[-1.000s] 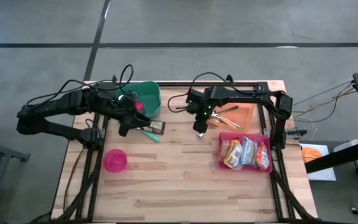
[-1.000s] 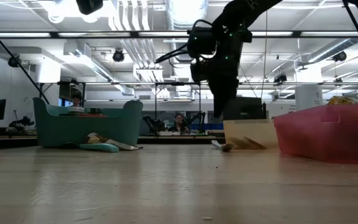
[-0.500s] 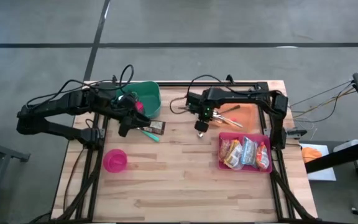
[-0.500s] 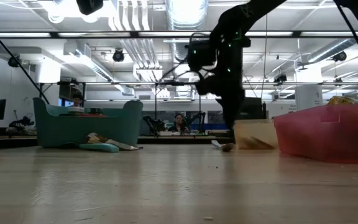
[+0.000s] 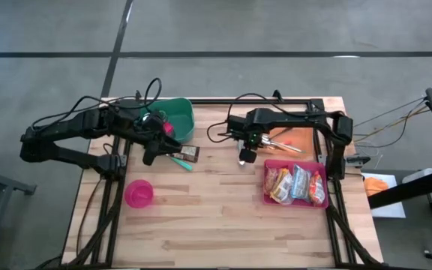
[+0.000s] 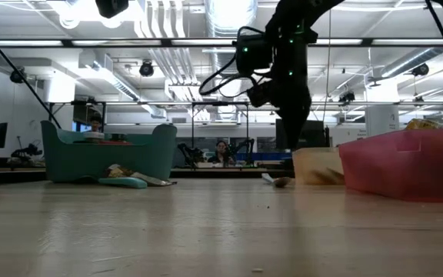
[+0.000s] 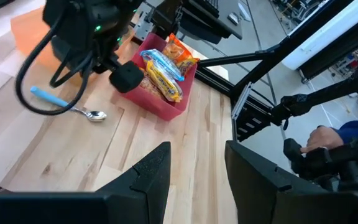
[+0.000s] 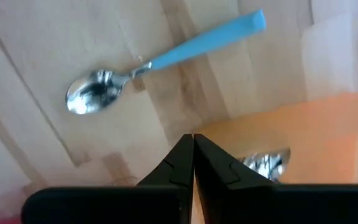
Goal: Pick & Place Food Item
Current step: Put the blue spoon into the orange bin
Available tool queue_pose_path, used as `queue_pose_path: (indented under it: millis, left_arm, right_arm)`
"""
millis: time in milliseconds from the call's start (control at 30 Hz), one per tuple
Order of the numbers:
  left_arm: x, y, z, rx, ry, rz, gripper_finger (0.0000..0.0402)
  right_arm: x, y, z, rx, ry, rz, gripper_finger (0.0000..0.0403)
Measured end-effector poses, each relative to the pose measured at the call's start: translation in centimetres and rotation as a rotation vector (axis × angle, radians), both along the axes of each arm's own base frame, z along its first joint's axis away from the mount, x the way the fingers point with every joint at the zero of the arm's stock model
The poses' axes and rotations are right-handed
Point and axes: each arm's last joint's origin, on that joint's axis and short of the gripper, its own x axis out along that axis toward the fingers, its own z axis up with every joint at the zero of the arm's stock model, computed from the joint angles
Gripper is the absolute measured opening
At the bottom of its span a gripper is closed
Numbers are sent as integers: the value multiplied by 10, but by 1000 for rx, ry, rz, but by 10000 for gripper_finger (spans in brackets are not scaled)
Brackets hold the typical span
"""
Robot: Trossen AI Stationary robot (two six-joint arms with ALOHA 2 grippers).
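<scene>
Several snack packets lie in a pink tray at the table's right; the left wrist view also shows these packets. A dark packet and a teal item lie on the table beside a green bin. My right gripper hangs shut above the wood, pointing down, left of the pink tray and over a blue-handled spoon. My left gripper is open and empty, raised near the green bin.
An orange tray with a second spoon sits at the far right, behind the pink tray. A pink bowl stands near the left edge. Bare wood stretches across the table's near half.
My right gripper has tipped at the wrist, and its shut fingertips have swung a little toward the table's right edge, nearer the pink tray. The orange tray on the table has moved a little to the right.
</scene>
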Motion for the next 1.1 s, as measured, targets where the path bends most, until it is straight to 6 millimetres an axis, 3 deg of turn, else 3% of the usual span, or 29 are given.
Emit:
queue_pose_path:
  millis: [200,567,933,1100]
  left_arm:
    - [0,0,0,1,-1,0,153]
    - [0,0,0,-15,2,7,153]
    - [0,0,0,-23,4,11,153]
    - [0,0,0,-30,5,14,153]
  right_arm:
    - [9,-2,0,-22,-89,-18,9]
    - [2,-2,-19,11,81,-45,8]
    - [-2,-1,-17,-8,117,-125,8]
    - [10,-1,-4,10,16,-143,9]
